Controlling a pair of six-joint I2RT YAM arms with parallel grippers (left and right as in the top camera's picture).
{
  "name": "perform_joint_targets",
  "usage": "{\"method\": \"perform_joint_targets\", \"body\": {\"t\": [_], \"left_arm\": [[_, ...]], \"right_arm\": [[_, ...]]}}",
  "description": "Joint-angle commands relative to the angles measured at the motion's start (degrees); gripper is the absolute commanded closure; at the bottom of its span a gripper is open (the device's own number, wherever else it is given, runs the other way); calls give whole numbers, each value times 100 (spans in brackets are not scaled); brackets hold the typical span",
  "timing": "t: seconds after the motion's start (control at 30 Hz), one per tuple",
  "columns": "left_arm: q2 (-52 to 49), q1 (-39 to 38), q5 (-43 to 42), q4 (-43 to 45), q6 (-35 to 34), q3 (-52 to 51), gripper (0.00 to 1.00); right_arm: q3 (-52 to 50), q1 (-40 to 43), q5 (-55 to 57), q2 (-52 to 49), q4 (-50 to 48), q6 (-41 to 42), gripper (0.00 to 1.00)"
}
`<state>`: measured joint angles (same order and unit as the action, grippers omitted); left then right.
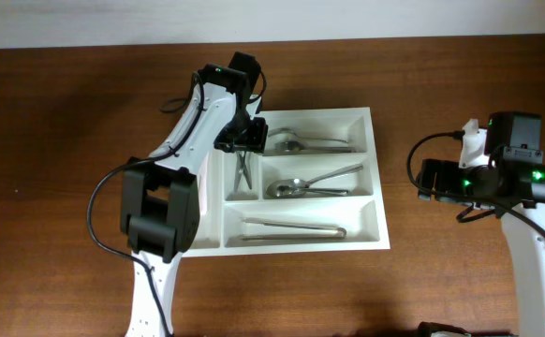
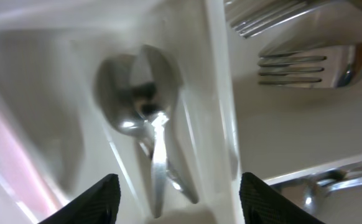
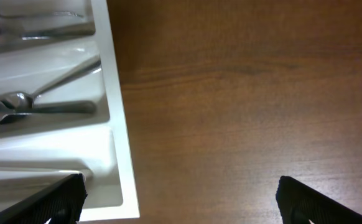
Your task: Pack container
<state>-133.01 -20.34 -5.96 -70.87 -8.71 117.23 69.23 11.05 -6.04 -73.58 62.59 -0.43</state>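
Note:
The white cutlery container (image 1: 381, 201) lies mid-table. My left gripper (image 1: 245, 140) hovers open and empty over the far end of a narrow compartment. In the left wrist view the open fingers (image 2: 181, 205) frame two small spoons (image 2: 140, 99) lying together below them; these spoons also show in the overhead view (image 1: 243, 168). Forks (image 2: 305, 65) lie in the neighbouring wide compartment. The wide compartments hold large utensils (image 1: 301, 144), spoons (image 1: 310, 185) and long utensils (image 1: 296, 227). My right gripper (image 1: 426, 183) is open and empty over bare table, right of the container's edge (image 3: 116, 124).
The wooden table (image 1: 66, 140) surrounds the container. The left arm's body (image 1: 160, 211) covers the container's left side. The right arm's forearm is at the right edge. The right wrist view shows bare wood (image 3: 243, 93) beside the tray.

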Motion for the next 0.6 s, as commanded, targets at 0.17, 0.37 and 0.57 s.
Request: {"method": "perform_joint_targets", "body": {"t": [0.17,0.37,0.57], "left_arm": [[1668,26,1150,275,468,103,35],[2428,186,1821,1246,581,103,34],[2494,629,2677,1963,577,103,1]], "right_arm": [[590,-15,157,46,-960,-525,1],[590,-15,-22,-98,-2837,-535,1],[590,-15,-11,-549,-3283,-643,1]]}}
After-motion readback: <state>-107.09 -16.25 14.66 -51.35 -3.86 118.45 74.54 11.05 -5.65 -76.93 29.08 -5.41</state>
